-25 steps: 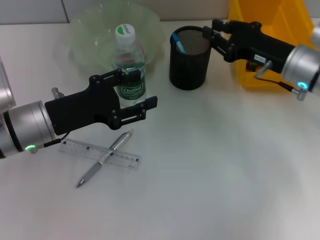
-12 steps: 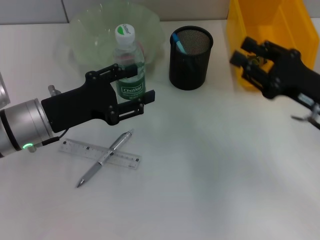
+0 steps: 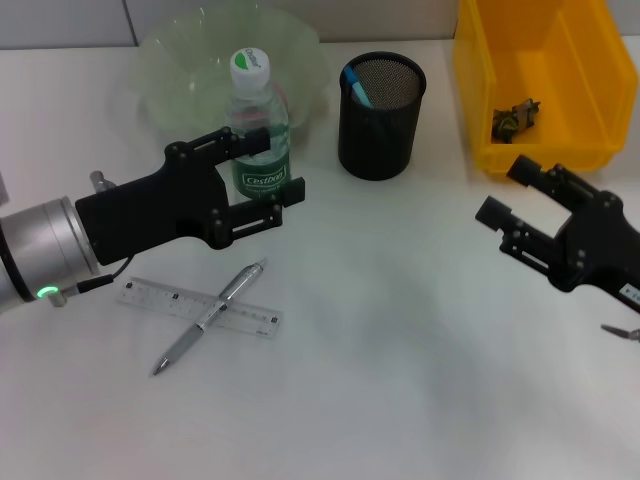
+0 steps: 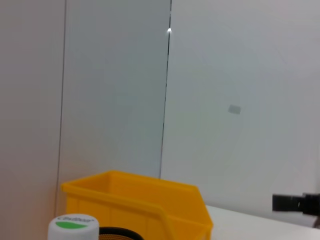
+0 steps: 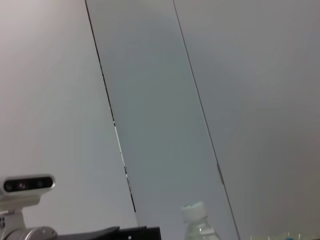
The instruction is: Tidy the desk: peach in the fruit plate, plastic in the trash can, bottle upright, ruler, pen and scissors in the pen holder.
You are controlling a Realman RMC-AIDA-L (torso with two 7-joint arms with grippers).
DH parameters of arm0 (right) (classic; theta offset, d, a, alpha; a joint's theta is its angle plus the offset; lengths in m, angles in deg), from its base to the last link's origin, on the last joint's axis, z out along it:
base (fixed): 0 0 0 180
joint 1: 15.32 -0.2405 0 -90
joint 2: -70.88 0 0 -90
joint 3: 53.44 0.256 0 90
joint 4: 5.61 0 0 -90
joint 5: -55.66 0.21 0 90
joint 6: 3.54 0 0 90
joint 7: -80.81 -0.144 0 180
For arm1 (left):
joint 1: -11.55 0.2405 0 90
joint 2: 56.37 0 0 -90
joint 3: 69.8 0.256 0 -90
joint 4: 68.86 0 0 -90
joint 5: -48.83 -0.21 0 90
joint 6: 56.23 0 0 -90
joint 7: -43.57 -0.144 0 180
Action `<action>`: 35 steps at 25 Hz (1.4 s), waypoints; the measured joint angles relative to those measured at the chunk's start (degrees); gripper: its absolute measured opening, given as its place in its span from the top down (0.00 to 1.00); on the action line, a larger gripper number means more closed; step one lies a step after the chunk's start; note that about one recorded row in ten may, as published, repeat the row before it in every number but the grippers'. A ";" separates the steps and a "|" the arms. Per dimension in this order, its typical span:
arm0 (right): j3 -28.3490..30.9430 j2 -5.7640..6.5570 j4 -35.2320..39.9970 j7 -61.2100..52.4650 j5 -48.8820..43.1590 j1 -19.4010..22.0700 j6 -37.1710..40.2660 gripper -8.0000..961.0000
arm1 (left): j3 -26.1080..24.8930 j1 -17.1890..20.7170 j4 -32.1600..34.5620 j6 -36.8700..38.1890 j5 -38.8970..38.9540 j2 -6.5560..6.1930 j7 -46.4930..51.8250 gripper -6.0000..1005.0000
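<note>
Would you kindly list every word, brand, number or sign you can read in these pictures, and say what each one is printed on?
"Cestbon": on the green label of the bottle, as best it can be read.
Ruler: scale marks show, but the numbers are too small to read.
Bottle cap in the left wrist view: printing that seems to read "Cestbon".
Nothing else carries legible text.

The bottle (image 3: 258, 128) has a green label with white lettering that seems to read "Cestbon"; no other word is legible.

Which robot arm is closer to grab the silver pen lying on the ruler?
The left. Its black pincer hangs open in front of the upright clear plastic bottle, just behind the silver pen crossing the clear plastic ruler. The right pincer is open far across the white desk.
</note>
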 joint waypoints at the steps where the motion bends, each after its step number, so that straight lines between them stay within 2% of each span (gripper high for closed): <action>1: -0.05 0.02 -0.68 0.10 -0.05 0.01 0.00 0.25 | 0.05 0.08 0.88 0.10 -0.36 -0.07 1.74 0.28; 3: -0.06 0.03 -1.78 0.69 -0.07 0.03 -0.40 0.25 | 0.15 0.74 6.46 0.46 -2.16 -0.32 8.12 0.28; 4: -0.06 0.03 -1.78 0.69 -0.07 0.03 -0.40 0.25 | 0.15 0.74 6.46 0.46 -2.16 -0.32 8.12 0.28; 6: -0.05 0.03 -2.04 0.92 -0.08 0.04 -0.52 0.25 | 0.11 1.65 13.48 0.65 -5.76 -0.37 15.18 0.28; 7: -0.06 0.02 -2.16 0.93 -0.09 0.00 -0.53 0.25 | -0.01 1.92 17.37 0.63 -7.93 -0.38 18.77 0.28; 8: -0.06 0.02 -2.43 0.93 -0.10 -0.21 -0.53 0.25 | -0.15 2.14 25.51 0.69 -13.99 -0.38 27.20 0.28; 9: -0.06 0.02 -2.43 0.93 -0.10 -0.21 -0.53 0.25 | -0.15 2.14 25.51 0.69 -13.99 -0.38 27.20 0.28; 12: -0.05 0.01 -2.55 0.93 -0.12 -0.35 -0.57 0.25 | 0.67 2.10 33.37 1.74 -20.59 -0.21 33.84 0.28; 13: -0.05 0.00 -2.64 0.93 -0.13 -0.34 -0.60 0.25 | 1.41 2.08 38.80 2.71 -25.56 -0.18 36.84 0.28; 14: -0.05 0.00 -2.64 0.93 -0.13 -0.34 -0.60 0.25 | 1.41 2.08 38.80 2.71 -25.56 -0.18 36.84 0.28; 18: -0.03 -0.01 -2.93 0.93 -0.15 -0.12 -1.06 0.25 | 2.10 1.61 48.44 5.83 -35.27 -0.19 41.26 0.28; 20: 0.01 -0.01 -3.05 0.93 -0.15 -0.11 -1.29 0.25 | 2.56 1.38 49.10 6.65 -36.32 -0.17 41.99 0.28; 23: -0.02 -0.01 -3.29 0.92 -0.16 -0.17 -1.52 0.25 | 6.04 -0.17 53.20 8.66 -43.95 -0.11 48.95 0.28; 24: -0.02 -0.01 -3.29 0.92 -0.16 -0.17 -1.52 0.25 | 6.04 -0.17 53.20 8.66 -43.95 -0.11 48.95 0.28; 29: 0.18 -0.01 -3.29 0.54 -0.15 -0.47 -1.68 0.25 | 12.88 -2.75 54.82 10.76 -53.32 -0.01 55.18 0.28; 35: -0.05 -0.01 -3.29 0.54 -0.15 -1.14 -1.96 0.25 | 15.58 -3.62 54.94 11.72 -54.78 0.09 54.49 0.28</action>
